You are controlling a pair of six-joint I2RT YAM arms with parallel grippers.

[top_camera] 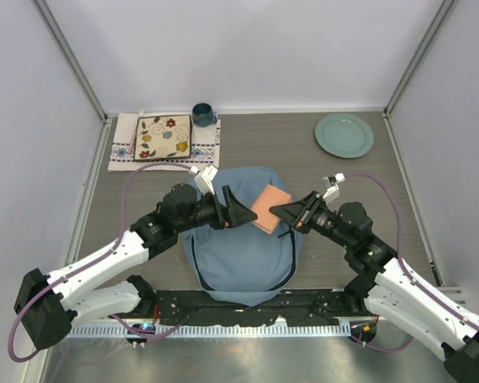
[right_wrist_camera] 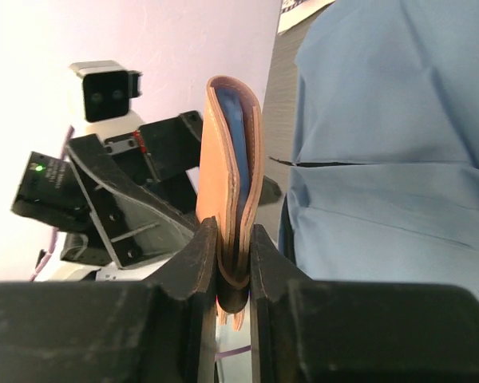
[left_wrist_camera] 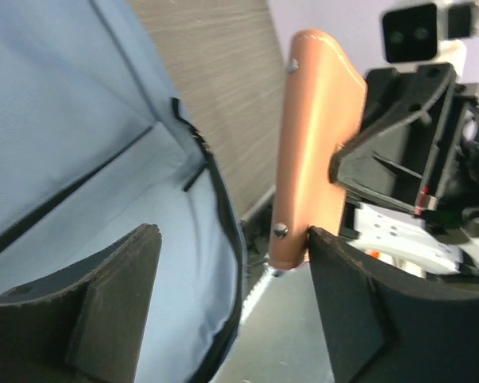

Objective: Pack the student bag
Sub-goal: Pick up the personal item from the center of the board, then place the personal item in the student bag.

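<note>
Top external: right gripper [top_camera: 278,211] clamps tan notebook [top_camera: 267,206] above student bag [top_camera: 239,259]; left gripper [top_camera: 243,214] released, also above bag; notebook not yet inside.

Tabletop tally: six objects, one of each kind.
One soft dusty-blue fabric backpack [top_camera: 239,255], centre; one flat tan leather notebook [top_camera: 270,209] above it; one round pale-green plate [top_camera: 344,135], upper right; one dark-blue mug [top_camera: 203,114], one square floral-patterned tray [top_camera: 164,137], one white embroidered cloth [top_camera: 121,152], upper left.

Left arm [top_camera: 96,267] and right arm [top_camera: 407,287] share white shells, black joints, purple cables [top_camera: 126,203] — seemingly white wrist cameras [top_camera: 209,174].
</note>
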